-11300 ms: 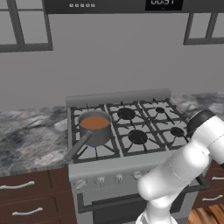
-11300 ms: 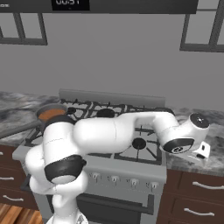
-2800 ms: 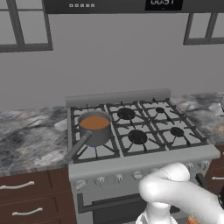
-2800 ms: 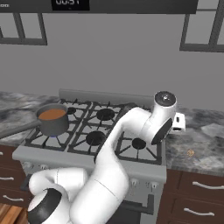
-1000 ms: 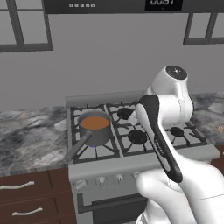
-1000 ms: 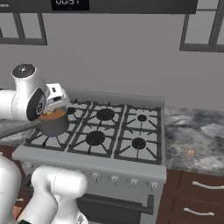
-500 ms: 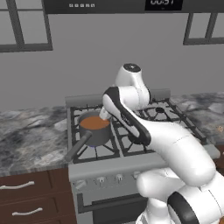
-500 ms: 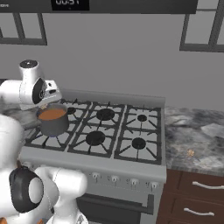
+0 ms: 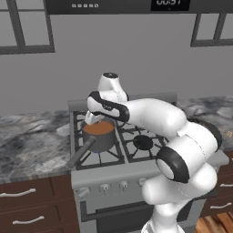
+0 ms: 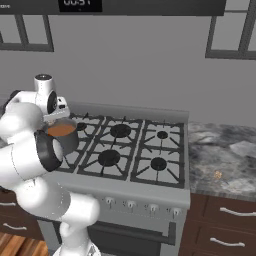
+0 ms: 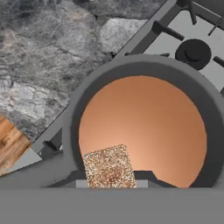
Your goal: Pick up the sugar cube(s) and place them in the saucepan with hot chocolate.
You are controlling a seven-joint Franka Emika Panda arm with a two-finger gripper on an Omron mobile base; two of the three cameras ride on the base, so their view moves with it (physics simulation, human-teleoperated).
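Since a second earlier my arm had swung left across the stove (image 10: 140, 150). My gripper (image 11: 110, 181) hung over the saucepan with hot chocolate (image 9: 98, 135), clenched on a sugar cube (image 11: 109, 166). The saucepan sat on the stove's front-left burner, near the marbled counter (image 9: 32, 141).

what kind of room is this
A rendered home kitchen, most likely. A gas stove with several burners sits between marble-look counters, with wooden drawers below. A saucepan of brown liquid stands on one burner.
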